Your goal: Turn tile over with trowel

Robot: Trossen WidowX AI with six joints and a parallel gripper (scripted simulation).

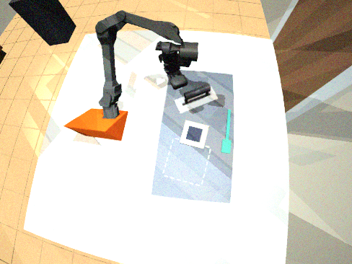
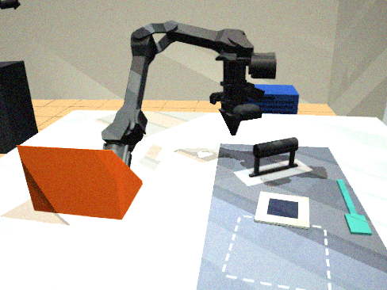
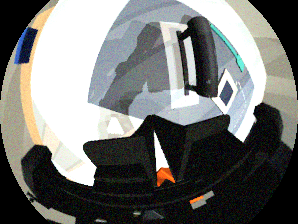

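Apparently, the black-handled trowel [image 1: 197, 94] [image 2: 275, 147] [image 3: 202, 57] lies below and beside the closed jaws, apart.

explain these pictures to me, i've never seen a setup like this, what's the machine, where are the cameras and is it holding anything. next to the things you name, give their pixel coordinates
The machine is one dark jointed arm [image 1: 109, 65] [image 2: 136, 79]. One picture looks down from above, one across the table, and one from the arm's wrist, past its jaws [image 1: 179, 84] [image 2: 234, 128].

On the patterned mat [image 1: 216, 191] [image 2: 214, 257] [image 3: 102, 87] lie a black-handled trowel [image 1: 197, 94] [image 2: 275, 147] [image 3: 202, 57], a pale tile [image 1: 195, 134] [image 2: 282, 210] [image 3: 226, 94] showing its dark square, and a teal paddle-shaped tool [image 1: 226, 146] [image 2: 358, 224] [image 3: 240, 64].

The jaws are shut and hold nothing.
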